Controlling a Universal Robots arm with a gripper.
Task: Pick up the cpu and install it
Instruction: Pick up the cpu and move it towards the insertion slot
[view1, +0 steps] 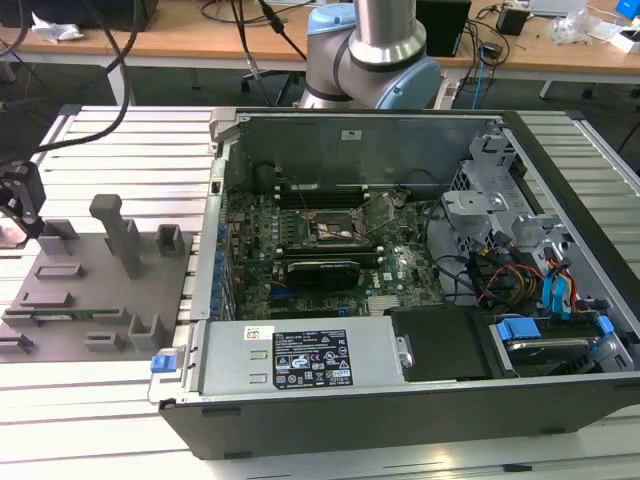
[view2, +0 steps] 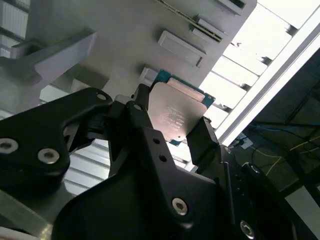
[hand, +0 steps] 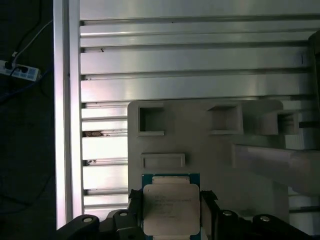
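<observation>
Where everything rests: slatted metal bench, carrying the grey tray.

Computer case: black, lid off, circuit board exposed; just beside the tray, on the exterior view's right.

Robot arm: silver and pale blue joint, beyond the case from the tray.

Tray: flat grey plastic with raised blocks, open pockets and one upright post.

Socket: dark square in a metal frame on the board inside the case, well apart from the tray.

Gripper: black, at the tray's corner on the exterior view's left. In both wrist views its two fingers stand against opposite edges of the cpu, pinching it.

Cpu: flat square chip, silver top, thin green rim, held between the fingers directly over the tray's surface, near a shallow rectangular pocket. In the second wrist view the cpu sits between the fingers of the gripper. It is raised off the tray.
</observation>
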